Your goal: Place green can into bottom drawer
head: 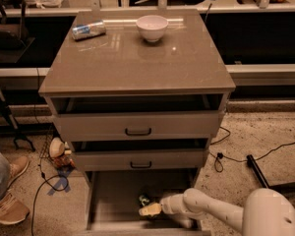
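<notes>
The bottom drawer (113,200) is pulled out under the cabinet, a wide shallow tray with a flat floor. The green can (144,199) shows as a small dark green shape low in the drawer, near its middle. My gripper (150,210) reaches in from the lower right on a white arm. Its pale tip is right against the can, just below and to the right of it. I cannot tell whether the can rests on the drawer floor or is held.
On the cabinet top stand a white bowl (152,27) and a silver-and-blue can (88,30) lying on its side. The two upper drawers (137,127) with black handles are slightly open. Cables, a person's shoe (7,208) and a black bar (258,171) lie on the floor.
</notes>
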